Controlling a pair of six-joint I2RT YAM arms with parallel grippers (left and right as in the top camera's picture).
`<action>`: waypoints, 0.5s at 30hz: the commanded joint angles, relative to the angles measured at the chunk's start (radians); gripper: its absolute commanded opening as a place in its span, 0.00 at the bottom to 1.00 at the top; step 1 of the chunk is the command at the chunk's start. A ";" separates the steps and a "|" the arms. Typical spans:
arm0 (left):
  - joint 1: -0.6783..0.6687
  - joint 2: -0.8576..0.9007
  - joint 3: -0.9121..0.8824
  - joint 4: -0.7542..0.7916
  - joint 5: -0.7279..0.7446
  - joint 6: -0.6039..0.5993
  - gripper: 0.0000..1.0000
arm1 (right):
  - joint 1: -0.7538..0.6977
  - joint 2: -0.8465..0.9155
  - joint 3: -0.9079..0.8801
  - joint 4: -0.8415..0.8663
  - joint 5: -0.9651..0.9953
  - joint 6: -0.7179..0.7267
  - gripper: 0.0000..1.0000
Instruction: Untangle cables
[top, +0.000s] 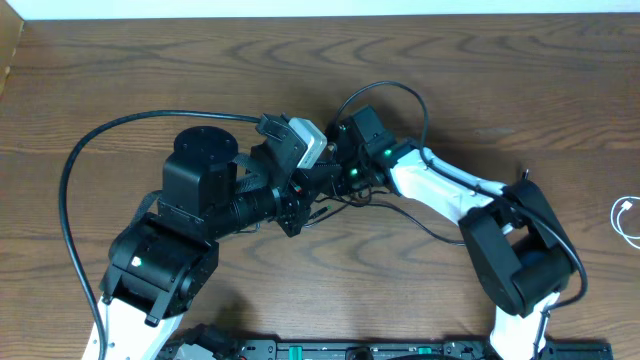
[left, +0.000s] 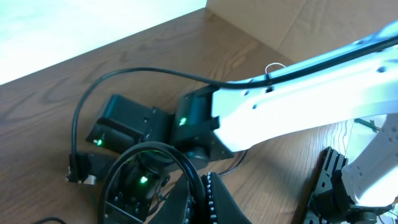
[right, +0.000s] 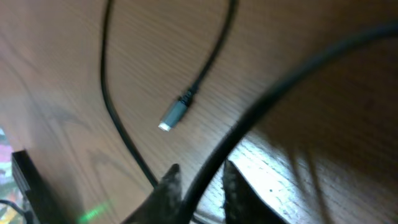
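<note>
One black cable (right: 213, 55) lies on the table (right: 56, 74) just ahead of the right gripper (right: 199, 179). Its plug end (right: 173, 116) points diagonally back toward the fingertips. The fingers stand narrowly apart astride a dark cord (right: 273, 93); whether they are pinching it cannot be told.

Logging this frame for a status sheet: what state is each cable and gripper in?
white cable: lying loose near the right edge of the table, untouched.
black plug: unplugged, lying flat on the table.
right gripper: a black cable runs between its fingers; grip unclear.
left gripper: shut.
</note>
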 joint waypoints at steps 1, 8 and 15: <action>0.002 0.003 0.023 -0.014 -0.002 -0.002 0.07 | -0.008 0.009 -0.005 0.005 0.000 0.065 0.02; 0.002 0.049 0.021 -0.081 -0.068 -0.002 0.07 | -0.098 -0.075 -0.003 -0.003 -0.082 -0.027 0.01; 0.002 0.160 0.021 -0.172 -0.223 -0.003 0.07 | -0.255 -0.279 -0.003 -0.023 -0.142 -0.092 0.01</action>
